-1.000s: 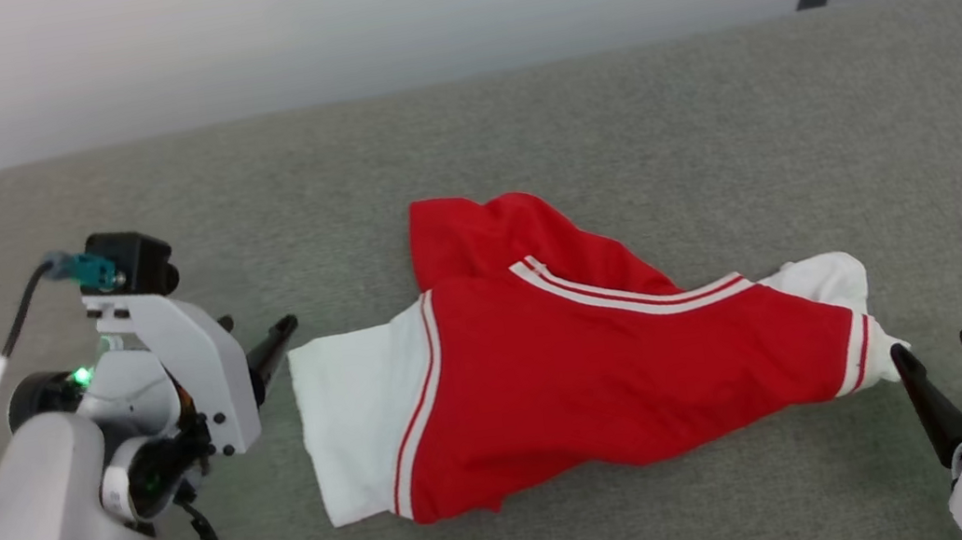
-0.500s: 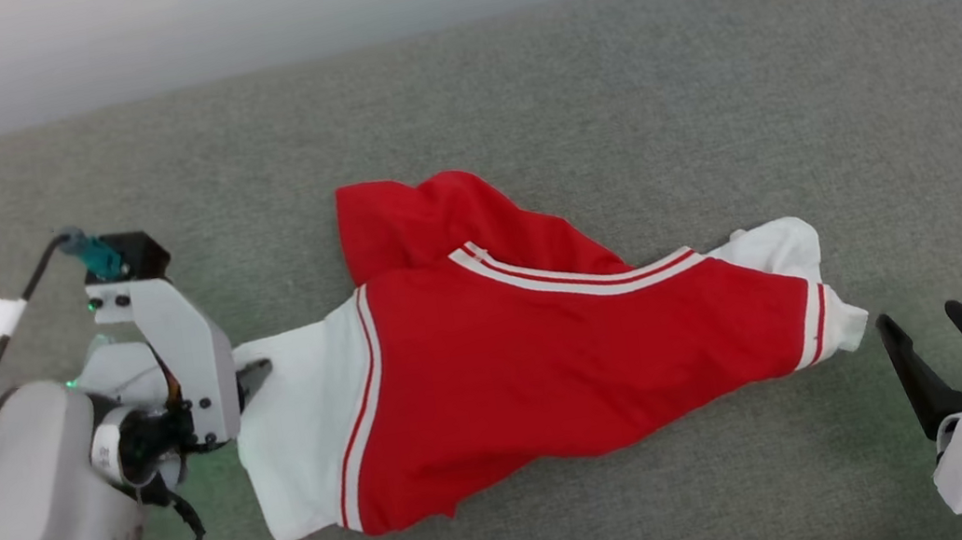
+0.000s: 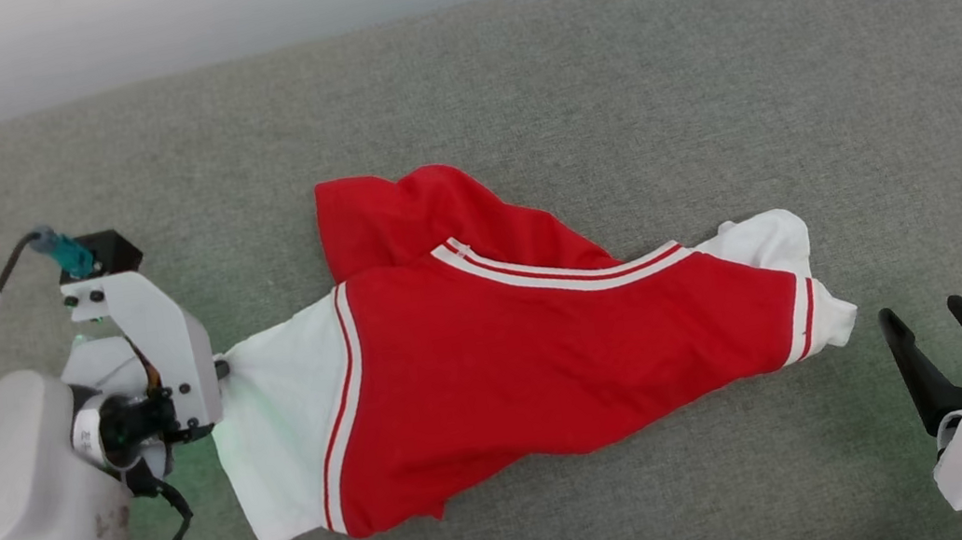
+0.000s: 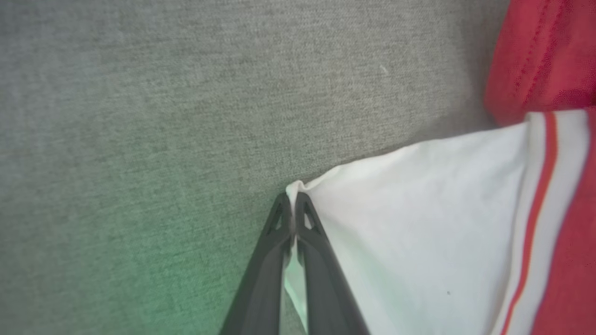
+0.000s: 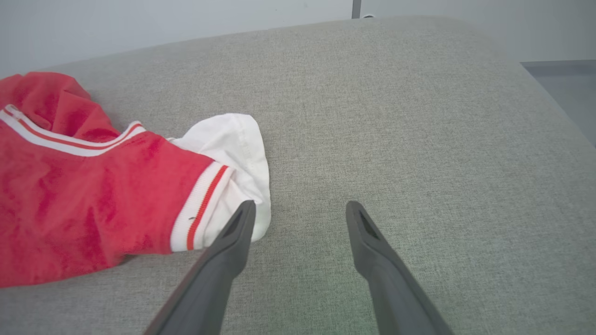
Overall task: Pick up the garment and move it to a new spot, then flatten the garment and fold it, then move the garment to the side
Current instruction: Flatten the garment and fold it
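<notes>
The red jersey T-shirt with white sleeves (image 3: 551,364) lies rumpled on the grey fabric cushion (image 3: 601,55); the left gripper (image 4: 292,207) pinches one sleeve's corner; the right gripper (image 5: 298,209), fingers spread, sits beside the other sleeve; it should probably nip that hem, then both draw apart evenly.

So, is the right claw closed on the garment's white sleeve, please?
No, the right claw stands open, its fingers spread wide apart beside the garment.
</notes>
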### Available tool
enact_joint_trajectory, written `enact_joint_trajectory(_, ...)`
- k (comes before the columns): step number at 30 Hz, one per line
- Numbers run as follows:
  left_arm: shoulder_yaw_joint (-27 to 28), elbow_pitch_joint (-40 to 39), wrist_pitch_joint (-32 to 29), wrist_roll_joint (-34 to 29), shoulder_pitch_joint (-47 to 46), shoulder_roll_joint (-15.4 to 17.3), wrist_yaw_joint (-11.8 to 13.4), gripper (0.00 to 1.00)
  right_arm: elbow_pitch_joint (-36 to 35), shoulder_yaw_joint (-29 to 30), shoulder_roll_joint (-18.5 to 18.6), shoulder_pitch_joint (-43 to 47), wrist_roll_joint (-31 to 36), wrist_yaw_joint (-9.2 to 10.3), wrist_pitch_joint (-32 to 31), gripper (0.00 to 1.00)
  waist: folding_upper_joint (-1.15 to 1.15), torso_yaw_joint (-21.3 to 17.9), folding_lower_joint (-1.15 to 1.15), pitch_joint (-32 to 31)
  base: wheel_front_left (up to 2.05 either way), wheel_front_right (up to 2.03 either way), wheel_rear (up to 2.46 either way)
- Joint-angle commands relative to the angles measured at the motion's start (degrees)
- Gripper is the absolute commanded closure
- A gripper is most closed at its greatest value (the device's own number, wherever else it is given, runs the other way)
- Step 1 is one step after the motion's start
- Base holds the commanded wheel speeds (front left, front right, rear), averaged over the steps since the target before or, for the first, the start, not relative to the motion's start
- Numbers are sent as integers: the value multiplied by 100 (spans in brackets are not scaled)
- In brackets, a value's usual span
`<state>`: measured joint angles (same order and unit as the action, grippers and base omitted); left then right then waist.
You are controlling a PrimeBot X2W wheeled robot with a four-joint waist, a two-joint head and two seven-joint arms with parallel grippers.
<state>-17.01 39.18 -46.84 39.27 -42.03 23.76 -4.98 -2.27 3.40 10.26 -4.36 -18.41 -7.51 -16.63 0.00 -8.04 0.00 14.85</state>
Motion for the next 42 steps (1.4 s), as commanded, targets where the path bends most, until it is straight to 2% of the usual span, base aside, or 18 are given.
enact_joint_trajectory(1, -81, 138, -30, 31, 125, -101, -31, 100, 12, 30, 1, -53, -45, 4, 37, 0, 0, 30, 0, -30, 0, 0, 0)
enact_joint_trajectory(13, -1, -68, 257, -33, 40, 235, -35, 100, -210, 3, 201, 85, 80, 4, 594, 0, 0, 358, 0, -457, 0, 0, 0)
enact_joint_trajectory(27, 161, -400, 231, 10, 609, 695, 256, 100, -312, 5, 301, 275, 109, 4, 642, 0, 0, 820, 0, -870, 0, 0, 0)
enact_joint_trajectory(37, 251, -406, 485, 165, 988, 675, 241, 100, -301, -37, 318, 279, 85, 4, 587, 0, 0, 969, 0, -894, 0, 0, 0)
enact_joint_trajectory(38, 264, -403, 534, 190, 1001, 650, 221, 95, -300, -37, 318, 273, 84, 4, 588, 0, 0, 981, 0, -892, 0, 0, 0)
enact_joint_trajectory(41, 282, -371, 652, 238, 1025, 621, 151, 47, -293, -50, 329, 253, 71, 4, 577, 0, 0, 1000, 0, -894, 0, 0, 0)
enact_joint_trajectory(42, 279, -360, 677, 246, 1028, 610, 147, 24, -287, -53, 334, 245, 61, 4, 573, 0, 0, 1008, 0, -900, 0, 0, 0)
